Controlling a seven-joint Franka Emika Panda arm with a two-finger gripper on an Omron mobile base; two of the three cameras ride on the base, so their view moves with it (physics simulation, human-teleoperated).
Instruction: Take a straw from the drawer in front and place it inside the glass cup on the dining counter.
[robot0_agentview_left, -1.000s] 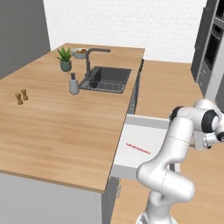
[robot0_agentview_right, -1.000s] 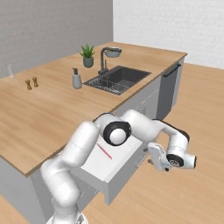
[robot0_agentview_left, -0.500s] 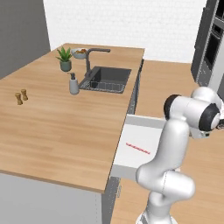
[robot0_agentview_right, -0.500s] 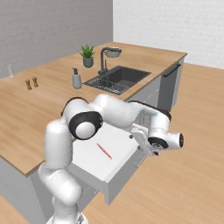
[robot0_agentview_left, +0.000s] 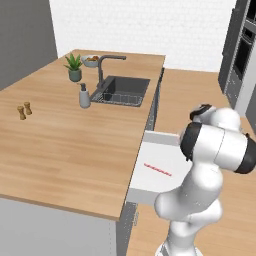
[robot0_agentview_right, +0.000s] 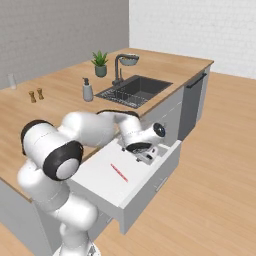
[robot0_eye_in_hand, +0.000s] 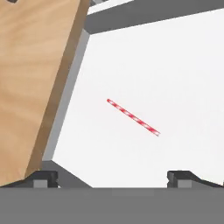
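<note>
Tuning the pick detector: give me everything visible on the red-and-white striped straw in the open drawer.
The thin straight red-and-white striped straw lies flat on the white floor of the wide shallow pulled-out drawer, alone, roughly mid-floor and clear of the walls. It looks rigid and unbent, with fine alternating stripes along its whole length; the ends are too small to judge. It lies diagonal to the drawer's sides in all three views. Nothing touches it but the drawer floor; the open claw sits above, apart from it.
</note>
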